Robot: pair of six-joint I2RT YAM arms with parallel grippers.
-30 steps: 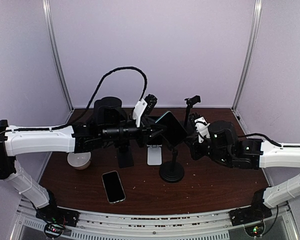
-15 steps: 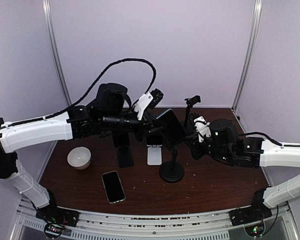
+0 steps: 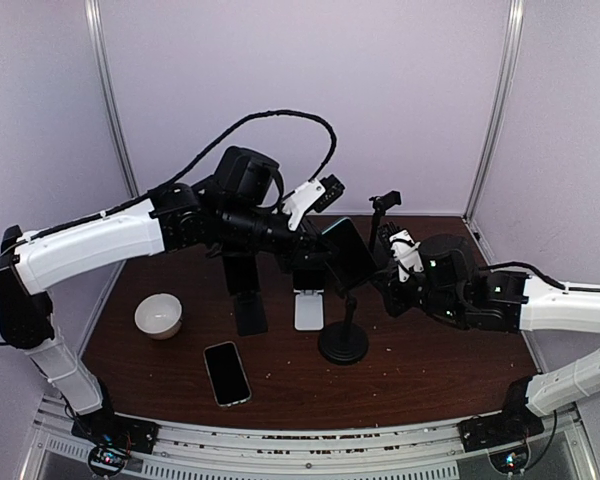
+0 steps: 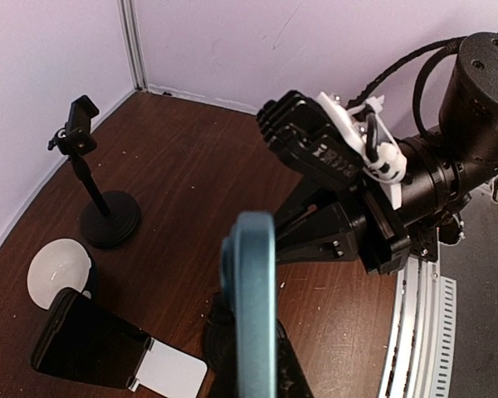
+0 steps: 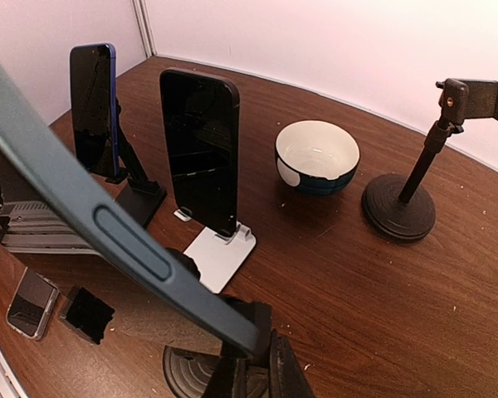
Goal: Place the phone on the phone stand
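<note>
Jaws of the left gripper (image 4: 254, 369) are closed on the teal phone (image 3: 348, 255), clamping its left edge. In the left wrist view the phone stands edge-on between two dark fingers at the lower frame border. Jaws of the right gripper (image 5: 252, 363) are closed on the opposite edge. In the right wrist view the phone runs up and leftward from the pinch point.

Reference landmark: phone stand (image 3: 342, 343), black, with a round base and a thin pole.
- Teal phone: directly above the phone stand base, at the top of the pole, tilted, spanning the gap between the two grippers. Whether it is seated in the holder cannot be told.
- White stand (image 5: 220, 257) carrying a black phone (image 5: 201, 149): just beside the phone stand, to its left.
- Black stand (image 5: 139, 199) carrying a blue phone (image 5: 93, 104): further left.
- Flat phone (image 3: 226, 372): lying on the table (image 3: 430, 370), left of the phone stand and nearer the front edge.
- White bowl (image 3: 159, 315): well apart, far left.
- Blue-sided bowl (image 5: 315, 184) and clip stand (image 5: 398, 203): beyond the phone stand, at the rear of the table
</note>
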